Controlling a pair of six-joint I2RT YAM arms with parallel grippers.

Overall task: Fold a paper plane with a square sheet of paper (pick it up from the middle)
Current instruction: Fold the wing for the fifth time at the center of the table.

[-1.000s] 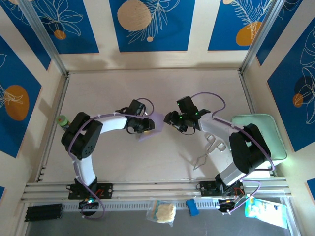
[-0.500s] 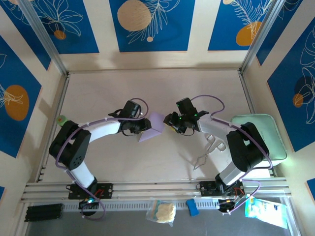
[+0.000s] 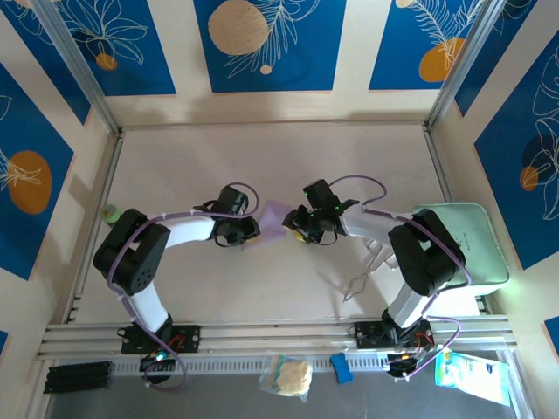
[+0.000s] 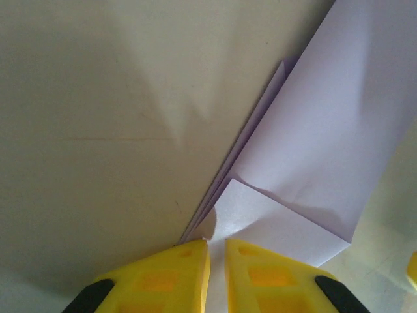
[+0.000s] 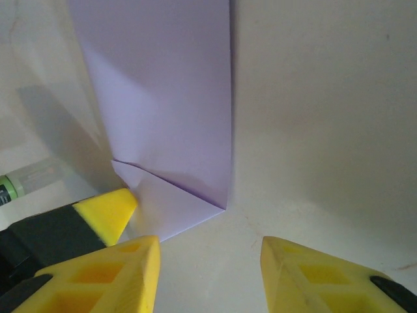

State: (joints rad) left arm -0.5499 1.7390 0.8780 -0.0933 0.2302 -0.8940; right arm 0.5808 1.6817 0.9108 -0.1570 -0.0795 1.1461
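both grippers sit closer together than half a second ago: right gripper has slid left up to the sheet of paper, and less of the sheet shows between them in the top view. the sheet is partly folded, at the middle of the table, between the two grippers. left gripper: fingers nearly together, pinching the sheet's folded corner, with the layered fold edge running away up and right from the tips. right gripper: jaws wide apart, holding nothing. the sheet's corner lies flat just ahead of the gap, touching neither finger. the left gripper's yellow fingertip sits against the sheet's other side.
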